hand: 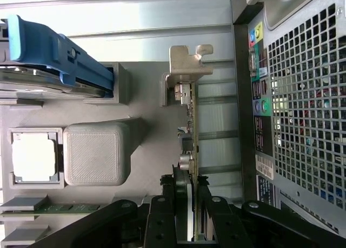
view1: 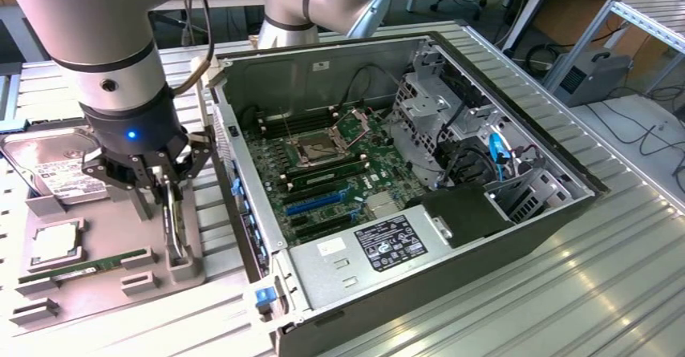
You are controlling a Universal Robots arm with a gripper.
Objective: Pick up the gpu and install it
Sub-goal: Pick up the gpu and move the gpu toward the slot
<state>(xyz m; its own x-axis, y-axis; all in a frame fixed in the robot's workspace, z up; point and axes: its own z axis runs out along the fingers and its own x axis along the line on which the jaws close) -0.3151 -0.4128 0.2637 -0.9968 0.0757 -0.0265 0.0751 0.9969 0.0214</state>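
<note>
Arm is over the grey parts tray (view1: 107, 301) at the exterior view's left, beside the open computer case (view1: 535, 204). The gripper (view1: 160, 190) is down on the gpu (view1: 172, 227). The gpu stands on edge in a holder at the tray's right edge, near the case wall. In the wrist view the gpu (hand: 190, 132) runs edge-on away from the gripper (hand: 190, 205), with its metal bracket (hand: 186, 69) at the far end.

Jaws: closed on the gpu's upper edge, one finger on each face. I cannot tell whether the gpu has left its holder.

Risks, my judgement:
- The grip looks to sit away from the bracket end, so that end may sag and the gpu could pivot between the pads.
- It is a thin edge in a narrow hold. A slip would drop the gpu onto the tray or against the case wall.
- If the lower edge binds in the holder, a pull could tilt the gpu or drag the tray.
- A tilted gpu would meet the motherboard (view1: 321, 172) askew.
</note>
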